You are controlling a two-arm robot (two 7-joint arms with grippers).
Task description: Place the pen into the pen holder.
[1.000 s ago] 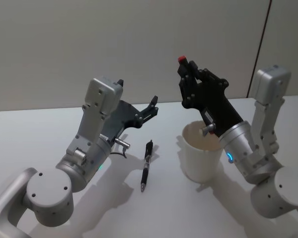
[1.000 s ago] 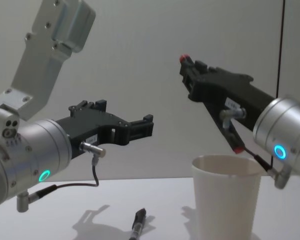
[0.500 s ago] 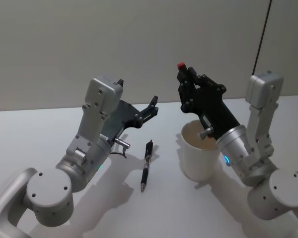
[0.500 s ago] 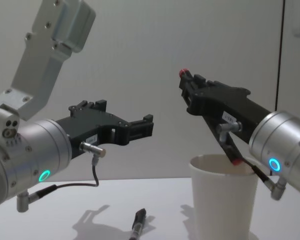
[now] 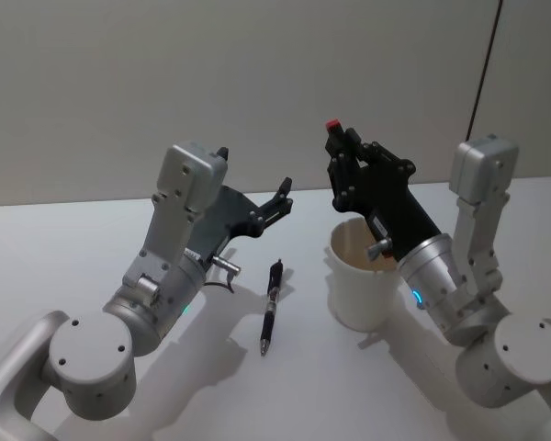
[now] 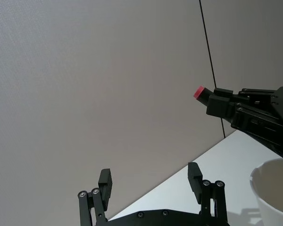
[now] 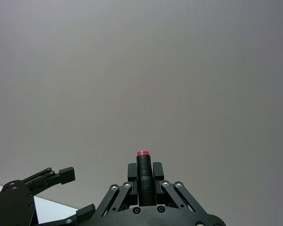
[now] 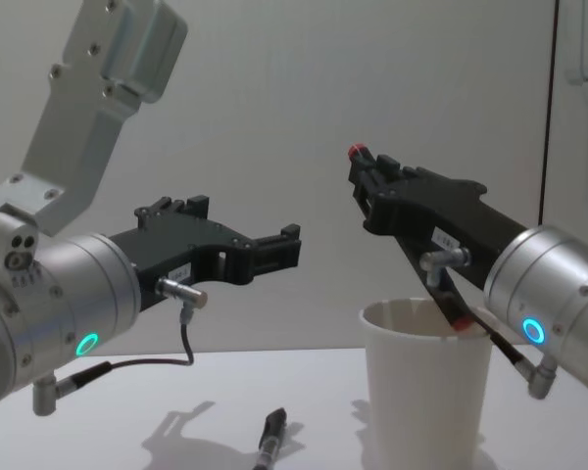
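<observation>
My right gripper (image 5: 342, 152) is shut on a black pen (image 8: 412, 235) with a red cap. The pen slants down from the fingertips, and its red lower end (image 8: 463, 321) is inside the rim of the pen holder (image 5: 358, 285), a white paper cup (image 8: 426, 392) standing on the table. The red cap (image 7: 142, 153) pokes out between the shut fingers. A second black pen (image 5: 272, 303) lies flat on the table left of the cup. My left gripper (image 5: 283, 197) hovers open and holding nothing above that lying pen, its fingers (image 6: 195, 175) spread wide.
The white table (image 5: 92, 230) runs back to a plain grey wall. Both arm bodies stand at the near edge, the left one (image 5: 156, 294) and the right one (image 5: 496, 358). A dark vertical seam (image 5: 482, 83) marks the wall at the right.
The right gripper with its pen has moved left and lower, so the pen's lower end sits deeper in the cup. The cup has shifted slightly left. The left arm has not moved.
</observation>
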